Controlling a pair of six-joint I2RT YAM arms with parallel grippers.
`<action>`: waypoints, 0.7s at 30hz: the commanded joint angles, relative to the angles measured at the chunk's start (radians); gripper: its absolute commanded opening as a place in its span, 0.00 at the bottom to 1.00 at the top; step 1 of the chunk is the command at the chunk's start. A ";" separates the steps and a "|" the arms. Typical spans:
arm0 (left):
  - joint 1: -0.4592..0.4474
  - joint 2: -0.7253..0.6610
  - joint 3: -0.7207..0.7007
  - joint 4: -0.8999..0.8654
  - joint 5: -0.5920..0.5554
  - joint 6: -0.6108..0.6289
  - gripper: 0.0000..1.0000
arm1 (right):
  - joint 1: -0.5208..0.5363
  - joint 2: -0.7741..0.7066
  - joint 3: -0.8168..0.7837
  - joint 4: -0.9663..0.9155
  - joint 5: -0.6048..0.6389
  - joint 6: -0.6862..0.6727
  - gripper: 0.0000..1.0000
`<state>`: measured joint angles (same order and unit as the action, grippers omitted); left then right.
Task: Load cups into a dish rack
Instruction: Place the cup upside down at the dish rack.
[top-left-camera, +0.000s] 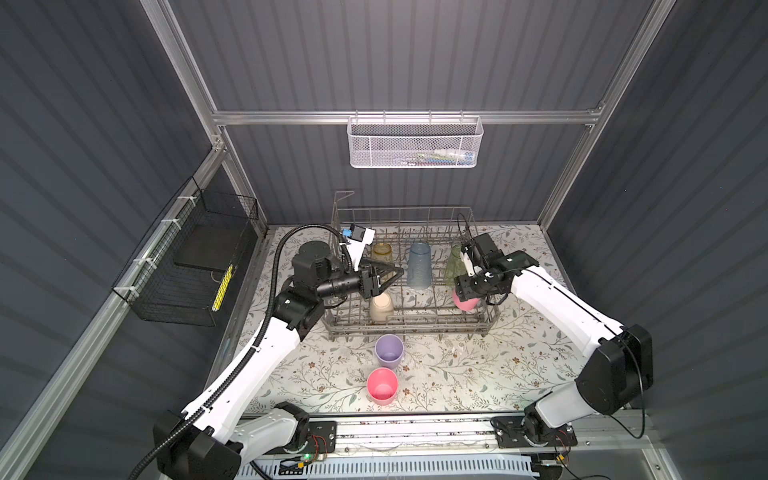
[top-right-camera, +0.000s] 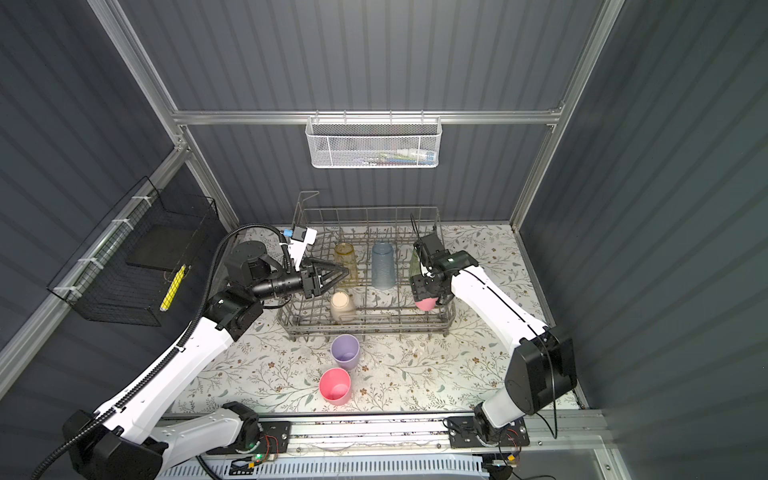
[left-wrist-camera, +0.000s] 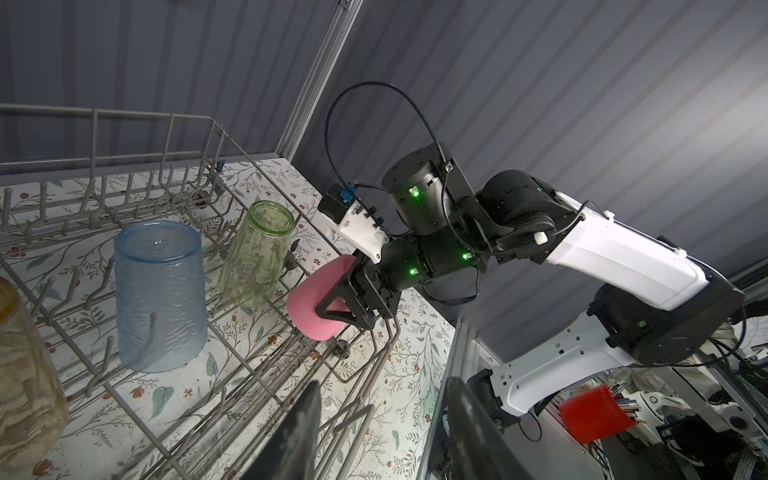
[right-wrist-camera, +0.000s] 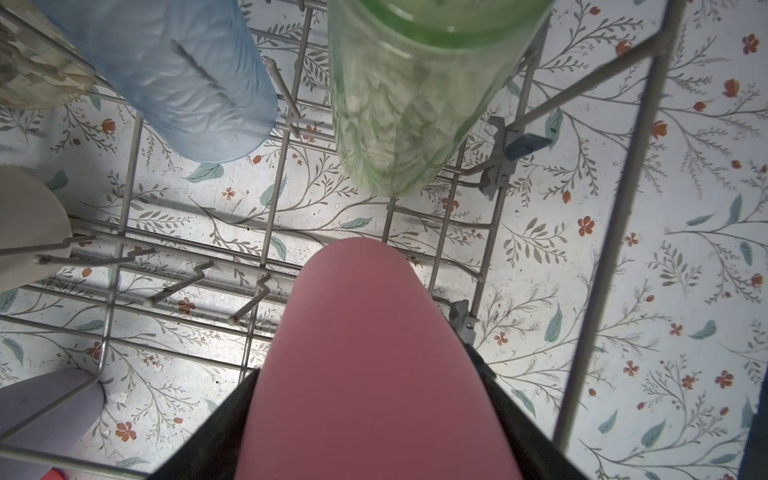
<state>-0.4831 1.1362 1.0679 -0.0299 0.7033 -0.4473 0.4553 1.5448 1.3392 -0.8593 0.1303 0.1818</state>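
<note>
While I am viewing the cell from the arm bases outward, the free pink cup (top-left-camera: 382, 385) is standing mouth-up on the flowered table (top-left-camera: 478, 374). The lilac cup (top-left-camera: 389, 352) is standing just beyond it at twelve o'clock, also mouth-up, close to the front wall of the dish rack (top-left-camera: 409, 330).

In the rack's near row, the beige cup (top-left-camera: 381, 306) is leaning among the tines at seven o'clock of the rack's centre. At four o'clock, the right gripper (left-wrist-camera: 332, 297) is pinching the held pink cup (left-wrist-camera: 309, 299), its fingers (right-wrist-camera: 216, 432) pressing on opposite walls. That cup is hanging tilted low over the floor wires, and I cannot tell whether it is touching them.

At nine o'clock, the left gripper (top-left-camera: 395, 273) is hovering over the rack, its fingers (left-wrist-camera: 299, 432) spread with nothing between them.

In the far row, the amber cup (top-left-camera: 382, 252), blue cup (top-left-camera: 419, 266) and green cup (top-left-camera: 454, 266) are standing from ten to two o'clock, the blue one mouth-down over tines. On the back wall at twelve o'clock, the white mesh basket (top-left-camera: 415, 143) is hanging.
</note>
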 joint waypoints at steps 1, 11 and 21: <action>0.000 0.006 -0.014 0.015 0.026 0.009 0.49 | 0.006 0.024 -0.019 0.014 0.025 -0.002 0.49; 0.000 0.006 -0.025 0.016 0.030 0.007 0.49 | 0.011 0.063 -0.043 0.016 -0.002 0.001 0.49; 0.000 -0.006 -0.037 0.009 0.028 0.013 0.49 | 0.023 0.086 -0.085 0.025 -0.020 0.019 0.52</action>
<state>-0.4831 1.1389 1.0382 -0.0227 0.7101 -0.4477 0.4683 1.6104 1.2713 -0.8333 0.1192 0.1833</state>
